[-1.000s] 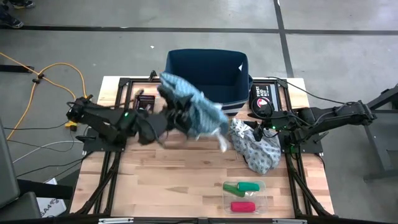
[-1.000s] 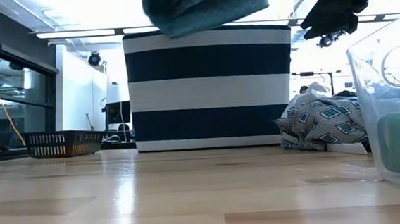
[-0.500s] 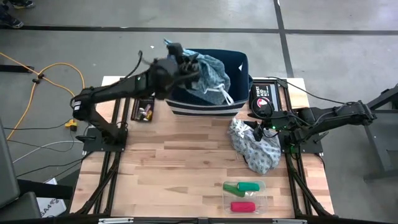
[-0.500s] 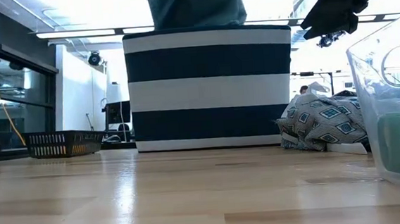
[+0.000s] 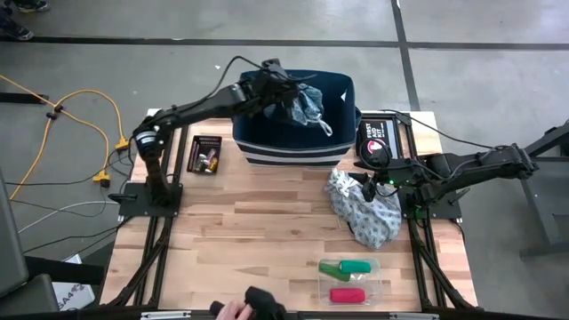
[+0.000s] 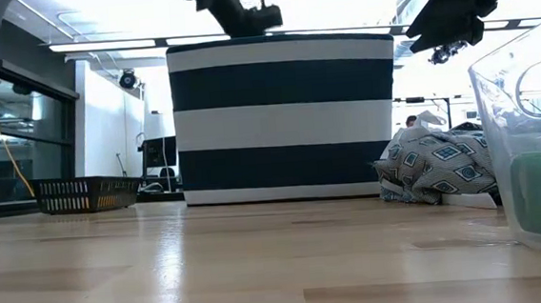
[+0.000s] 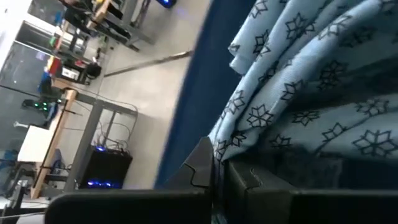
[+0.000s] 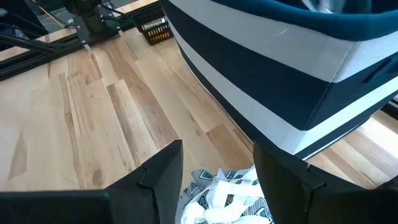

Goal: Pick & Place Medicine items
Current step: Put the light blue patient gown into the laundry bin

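The medicine items lie in a clear tray (image 5: 351,280) near the table's front edge: green tubes (image 5: 348,266) and a red-pink tube (image 5: 347,295). No gripper is near them. My left gripper (image 5: 283,93) reaches over the striped bin (image 5: 293,151) at the far edge, shut on a teal patterned cloth (image 5: 308,102). My right gripper (image 8: 214,177) stands open at the right, above a grey patterned cloth (image 5: 363,212) that lies crumpled on the table. My left gripper pinches a bunched fold of the teal cloth (image 7: 225,144) between its two shut fingers (image 7: 199,165). The fingers slant down from the table's left side over the bin's rim. The cloth hangs below them, slack, inside the bin.
A black first aid pouch (image 5: 373,140) lies right of the bin. A small black basket (image 5: 206,154) sits at the far left. A person's hand (image 5: 249,308) shows at the table's near edge. Bare wood lies between the bin and the tray.
My left gripper has swung from above the table's middle toward the far edge and sunk over the bin, still shut on the teal cloth. The cloth, spread wide in the air before, now hangs bunched inside the bin. A person's hand has appeared at the near edge.
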### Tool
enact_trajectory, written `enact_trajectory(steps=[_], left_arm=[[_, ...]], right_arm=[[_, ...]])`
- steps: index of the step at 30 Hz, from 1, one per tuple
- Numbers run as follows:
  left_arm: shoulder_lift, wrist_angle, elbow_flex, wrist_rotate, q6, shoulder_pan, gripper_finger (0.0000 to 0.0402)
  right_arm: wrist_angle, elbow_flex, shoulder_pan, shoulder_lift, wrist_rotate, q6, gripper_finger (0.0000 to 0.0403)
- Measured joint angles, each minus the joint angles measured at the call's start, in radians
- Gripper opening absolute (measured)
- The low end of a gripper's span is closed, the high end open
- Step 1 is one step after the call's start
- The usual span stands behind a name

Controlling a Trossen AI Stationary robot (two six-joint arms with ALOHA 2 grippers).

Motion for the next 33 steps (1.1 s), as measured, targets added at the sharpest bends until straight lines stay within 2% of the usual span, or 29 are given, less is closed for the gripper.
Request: enact_trajectory(steps=[10, 20, 26, 33], left_arm=[[0.024, 0.02, 0.0, -0.008, -0.014, -0.009, 0.0006], [0.024, 0.001, 0.0, -0.034, -0.043, -0.022, 0.0096], [0.024, -0.001, 0.0, -0.037, -0.022, -0.036, 0.0109], [-0.001, 0.097, 0.0, -0.151, 0.102, -0.087, 0.011]], right_arm=[[0.0, 0.0, 0.0, 0.0, 0.0, 0.0, 0.0184], [0.0, 0.0, 0.0, 0.0, 0.0, 0.0, 0.0184], [0.0, 0.0, 0.0, 0.0, 0.0, 0.0, 0.0184], [0.0, 0.0, 0.0, 0.0, 0.0, 0.0, 0.0184]])
